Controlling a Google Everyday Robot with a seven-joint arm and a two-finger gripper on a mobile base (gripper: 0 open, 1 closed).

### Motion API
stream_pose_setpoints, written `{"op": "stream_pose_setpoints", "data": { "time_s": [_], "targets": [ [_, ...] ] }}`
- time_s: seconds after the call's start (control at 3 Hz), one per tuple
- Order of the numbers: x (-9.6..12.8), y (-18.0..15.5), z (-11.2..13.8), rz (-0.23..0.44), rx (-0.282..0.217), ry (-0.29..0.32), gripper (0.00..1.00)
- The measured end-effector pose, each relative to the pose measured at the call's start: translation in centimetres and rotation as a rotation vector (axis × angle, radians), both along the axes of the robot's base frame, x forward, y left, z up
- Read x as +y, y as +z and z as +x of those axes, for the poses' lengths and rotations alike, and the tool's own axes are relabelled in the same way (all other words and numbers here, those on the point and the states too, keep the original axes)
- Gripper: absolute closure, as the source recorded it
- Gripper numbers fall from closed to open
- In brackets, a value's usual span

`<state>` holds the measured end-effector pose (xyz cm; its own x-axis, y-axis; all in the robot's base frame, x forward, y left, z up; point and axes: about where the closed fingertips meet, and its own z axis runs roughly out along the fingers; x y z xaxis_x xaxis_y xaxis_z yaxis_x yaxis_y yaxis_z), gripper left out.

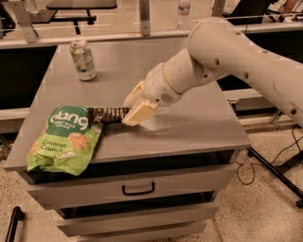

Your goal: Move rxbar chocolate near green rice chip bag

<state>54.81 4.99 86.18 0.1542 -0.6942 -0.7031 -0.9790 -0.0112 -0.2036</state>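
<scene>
The rxbar chocolate point(108, 114) is a dark flat bar held level, low over the grey cabinet top point(189, 118). Its left end reaches the upper right corner of the green rice chip bag point(64, 137). The lime-green bag lies flat at the front left, reading "dang" and "Coconut Crunch". My gripper point(132, 111) with cream-coloured fingers is shut on the bar's right end. The white arm comes in from the upper right.
A green-and-white drink can point(83, 60) stands upright at the back left of the cabinet top. The cabinet has drawers below with a black handle point(138, 189). A railing and a bottle point(183, 14) stand behind. Cables lie on the floor at right.
</scene>
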Motion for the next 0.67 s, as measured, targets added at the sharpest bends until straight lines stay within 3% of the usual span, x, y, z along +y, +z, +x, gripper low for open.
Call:
{"op": "stream_pose_setpoints", "data": {
  "time_s": [0.33, 0.67],
  "targets": [
    [-0.18, -0.81, -0.17, -0.004, 0.006, -0.008, 0.97],
    [0.01, -0.78, -0.24, -0.004, 0.006, -0.003, 0.75]
  ]
}}
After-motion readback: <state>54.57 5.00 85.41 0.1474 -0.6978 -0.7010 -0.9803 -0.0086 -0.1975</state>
